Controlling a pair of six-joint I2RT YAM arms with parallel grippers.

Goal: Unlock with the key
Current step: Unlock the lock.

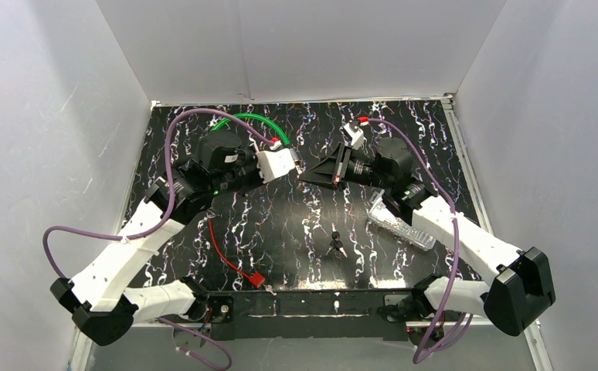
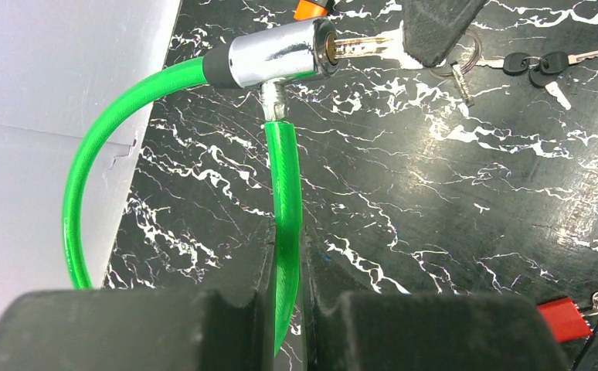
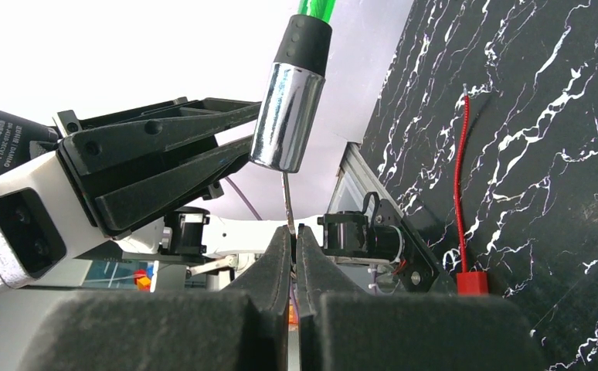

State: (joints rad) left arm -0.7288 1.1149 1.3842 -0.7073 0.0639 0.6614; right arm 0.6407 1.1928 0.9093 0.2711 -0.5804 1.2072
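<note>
Currently, L claw (image 2: pixel 287 251) is clamped on the green cable (image 2: pixel 283 170), bottom centre of left wrist view. The chrome lock barrel (image 2: pixel 280 54) on that cable sits upper centre. Key (image 2: pixel 358 48) is seated in the barrel's keyway, blade partly exposed. R claw (image 3: pixel 293 236) is pinched together on the key's outer end, bottom centre of right wrist view. Spare keys (image 2: pixel 543 66) lie on the counter (image 2: pixel 435 193), upper right. Red tag (image 2: pixel 562 318) lies lower right; a clear packet (image 1: pixel 400 224) lies right of centre in top view.

1 red cord (image 1: pixel 220 247) with red block (image 1: pixel 255 279) near front edge; 1 clear packet (image 1: pixel 394 225), maybe plastic, right.
</note>
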